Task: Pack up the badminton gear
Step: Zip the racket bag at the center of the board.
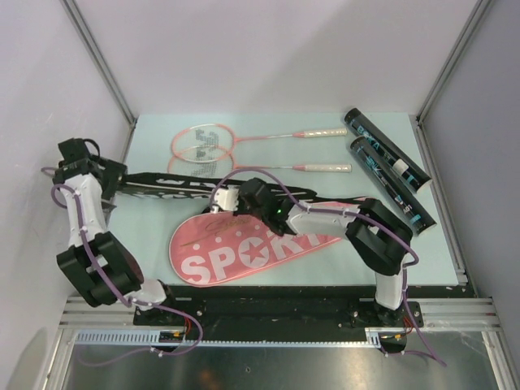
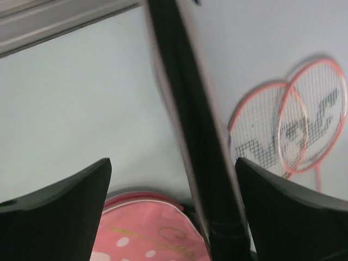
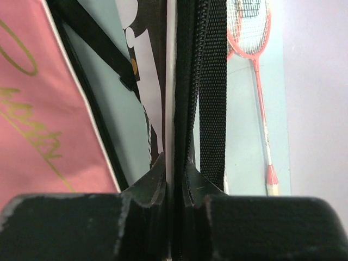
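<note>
Over pink bag, right arm stretched left, pinching flap

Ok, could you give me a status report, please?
Left gripper open astride bag flap. Right gripper shut on it. Rackets, tubes not yet packed.

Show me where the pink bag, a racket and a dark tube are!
pink bag point(image 1: 244, 252), top view, on its pink face by the white lettering.
racket point(image 1: 199, 143), top view, on the far racket's strings.
dark tube point(image 1: 387, 150), top view, middle of the far tube.
</note>
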Available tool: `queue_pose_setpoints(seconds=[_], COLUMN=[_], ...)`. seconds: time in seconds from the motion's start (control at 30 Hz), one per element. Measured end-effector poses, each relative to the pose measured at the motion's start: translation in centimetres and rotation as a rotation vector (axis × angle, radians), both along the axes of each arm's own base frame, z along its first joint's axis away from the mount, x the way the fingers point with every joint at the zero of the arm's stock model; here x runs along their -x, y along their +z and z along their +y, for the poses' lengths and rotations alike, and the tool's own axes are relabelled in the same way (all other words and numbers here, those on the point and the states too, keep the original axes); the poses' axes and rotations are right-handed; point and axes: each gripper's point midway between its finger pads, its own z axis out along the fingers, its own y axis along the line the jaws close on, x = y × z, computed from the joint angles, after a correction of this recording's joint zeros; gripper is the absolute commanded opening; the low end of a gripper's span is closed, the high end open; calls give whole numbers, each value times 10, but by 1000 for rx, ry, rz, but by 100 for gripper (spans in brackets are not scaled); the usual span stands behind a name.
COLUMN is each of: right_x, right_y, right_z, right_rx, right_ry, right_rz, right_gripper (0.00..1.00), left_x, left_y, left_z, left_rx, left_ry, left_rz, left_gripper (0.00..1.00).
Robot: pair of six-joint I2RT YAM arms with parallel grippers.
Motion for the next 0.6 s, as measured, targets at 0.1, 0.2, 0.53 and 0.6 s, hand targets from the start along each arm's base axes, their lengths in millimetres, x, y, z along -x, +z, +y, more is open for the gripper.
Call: queue_pose_setpoints(seconds=[0.1, 0.2, 0.53, 0.6], right_x=[-14, -25, -19, -20], right_y=[5, 12, 1, -5], right_z=[-15, -26, -33, -31], right_rx=[14, 38, 99, 118], right_ry=[24, 51, 92, 79], right_rz=[13, -4, -37, -67], right_gripper=[0, 1, 23, 24], left_x=[-2, 9, 40, 33], left_y=[11, 32, 116, 101], left_z=[-29, -78, -182, -200], left_rx=[-36, -71, -132, -72], left_ry=[-155, -315, -723, -810], left_rz=[-43, -150, -567, -553], left_gripper=[100, 97, 95, 95])
